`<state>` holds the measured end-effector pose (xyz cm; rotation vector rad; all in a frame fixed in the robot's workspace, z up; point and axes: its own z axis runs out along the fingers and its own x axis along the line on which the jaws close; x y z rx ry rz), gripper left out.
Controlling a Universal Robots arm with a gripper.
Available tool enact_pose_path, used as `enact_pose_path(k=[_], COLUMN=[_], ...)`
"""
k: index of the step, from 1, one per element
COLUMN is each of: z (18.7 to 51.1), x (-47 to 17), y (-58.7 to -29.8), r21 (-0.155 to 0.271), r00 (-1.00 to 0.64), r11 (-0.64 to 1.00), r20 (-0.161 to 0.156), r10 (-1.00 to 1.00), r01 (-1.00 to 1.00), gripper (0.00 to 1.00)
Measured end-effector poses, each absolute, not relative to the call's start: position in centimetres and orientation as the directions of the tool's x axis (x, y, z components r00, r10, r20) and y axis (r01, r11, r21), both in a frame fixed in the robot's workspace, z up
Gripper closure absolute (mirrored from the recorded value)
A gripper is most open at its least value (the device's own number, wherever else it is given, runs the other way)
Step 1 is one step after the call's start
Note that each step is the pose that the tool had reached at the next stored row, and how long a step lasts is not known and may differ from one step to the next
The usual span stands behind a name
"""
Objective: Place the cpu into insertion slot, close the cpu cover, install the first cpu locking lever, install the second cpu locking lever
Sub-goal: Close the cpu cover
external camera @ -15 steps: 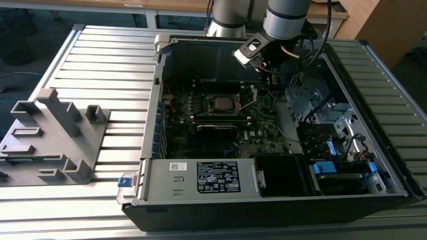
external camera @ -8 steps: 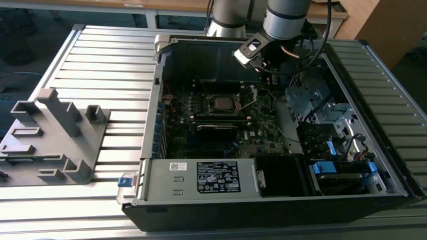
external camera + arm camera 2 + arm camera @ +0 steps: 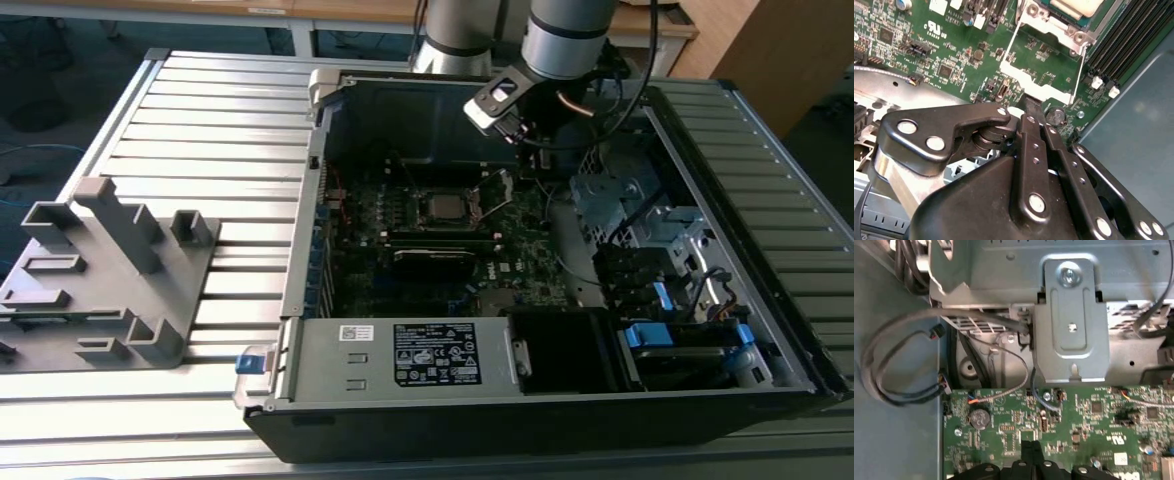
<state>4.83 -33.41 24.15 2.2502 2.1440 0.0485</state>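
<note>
Hand (image 3: 1030, 106) pressed together at open cpu cover (image 3: 1016, 75) edge, cpu (image 3: 1074, 6) in insertion slot (image 3: 1030, 14), white printed label (image 3: 434, 353)

I can't read any print here. The black sticker (image 3: 437, 353) and small white sticker (image 3: 356, 333) on the metal cage (image 3: 320, 375) are too tiny, same for the motherboard's (image 3: 889, 20) white mark (image 3: 936, 27).
</note>
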Motion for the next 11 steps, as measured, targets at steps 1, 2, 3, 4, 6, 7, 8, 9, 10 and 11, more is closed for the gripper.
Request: enact_pose_path(k=[1,2,3,4,6,7,8,9,10,11], z=[24.1,24.1,24.1,24.1,24.1,24.1,24.1,24.1,24.1,24.1], x=[4.7,4.5,4.3,4.1,3.6,3.4,3.1,2.8,2.6,2.3], y=[-33.4,-33.4,-33.4,-33.4,-33.4,-33.4,-33.4,-33.4,-33.4,-33.4], r21=[0.046,0.046,0.046,0.046,0.046,0.047,0.047,0.048,0.049,0.049], r00=[0.048,0.048,0.048,0.048,0.048,0.048,0.048,0.048,0.048,0.048], r11=[-0.048,-0.048,-0.048,-0.048,-0.048,-0.048,-0.048,-0.048,-0.048,-0.048], r20=[0.000,0.000,0.000,0.000,0.000,0.000,0.000,0.000,0.000,0.000], r10=[0.999,0.999,0.999,0.999,0.999,0.999,0.999,0.999,0.999,0.999], r01=[0.998,0.998,0.998,0.998,0.998,0.998,0.998,0.998,0.998,0.998], gripper=[0.89,0.89,0.89,0.89,0.89,0.89,0.89,0.89,0.89,0.89])
